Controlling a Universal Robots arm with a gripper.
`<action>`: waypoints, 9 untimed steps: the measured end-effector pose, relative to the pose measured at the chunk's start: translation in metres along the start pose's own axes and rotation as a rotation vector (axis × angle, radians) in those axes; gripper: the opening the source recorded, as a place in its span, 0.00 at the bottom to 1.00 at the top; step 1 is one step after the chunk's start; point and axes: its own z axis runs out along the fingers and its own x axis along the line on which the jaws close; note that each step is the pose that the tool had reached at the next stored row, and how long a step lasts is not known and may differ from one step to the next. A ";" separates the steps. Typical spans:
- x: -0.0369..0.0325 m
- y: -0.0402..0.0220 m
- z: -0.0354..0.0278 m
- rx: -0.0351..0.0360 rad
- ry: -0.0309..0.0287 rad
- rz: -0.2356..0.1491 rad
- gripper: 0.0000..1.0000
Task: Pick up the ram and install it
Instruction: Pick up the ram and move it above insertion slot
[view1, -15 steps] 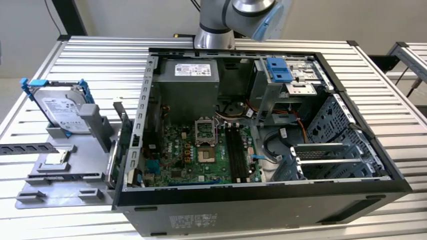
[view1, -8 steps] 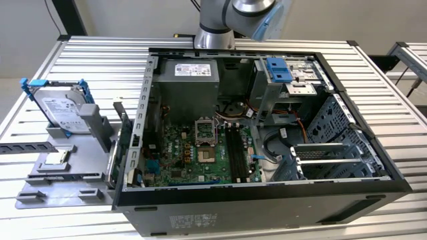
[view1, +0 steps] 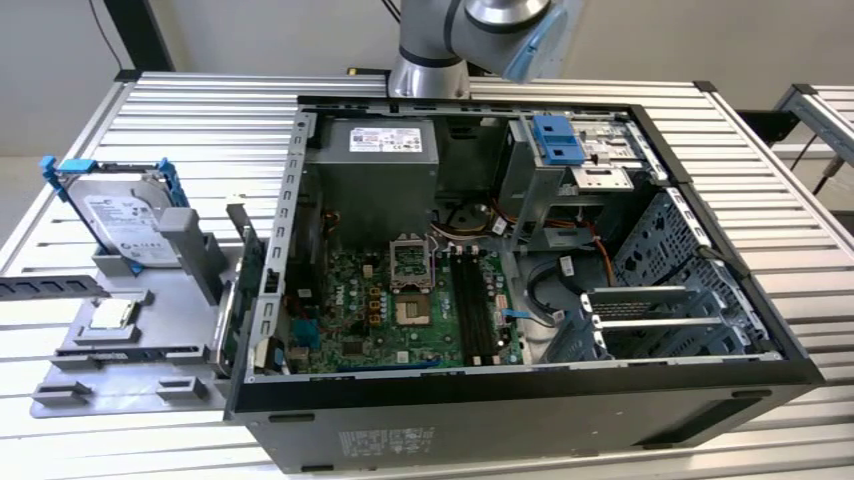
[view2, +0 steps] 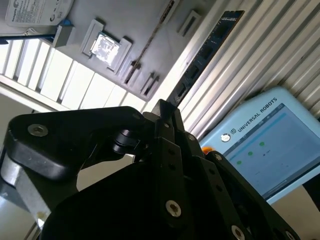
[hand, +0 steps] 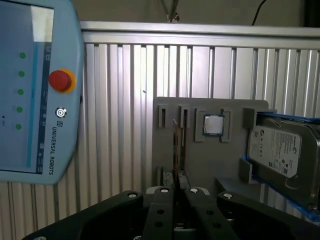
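A ribbed aluminium table (hand: 120, 100) fills the background. The gripper (hand: 176, 194) has its jaws closed narrow on the ram (view2: 205, 55), which sticks out straight from the fingers, near the gray holder tray (hand: 215, 165) carrying a small square chip (hand: 214, 125).

A broad table (view1: 200, 110) of ribbed silver aluminium profiles fills the scene, its slats catching bright glare toward the exterior view's left. A second table (view1: 821, 100) of the same make stands just apart at the exterior view's right edge. Behind rises a plain pale wall (view1: 267, 35), with a black post (view1: 140, 35) and a thin dark cable (view1: 96, 30) before it at the exterior view's left; in the first wrist view the slats end at a rail (hand: 200, 35) beneath that dull wall.
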 end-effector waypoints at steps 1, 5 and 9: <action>0.0000 -0.0001 -0.0010 0.0001 0.0000 0.000 0.00; -0.0001 0.0000 -0.0017 0.0000 0.0000 0.000 0.00; -0.0001 -0.0012 -0.0022 -0.0002 0.0002 0.000 0.00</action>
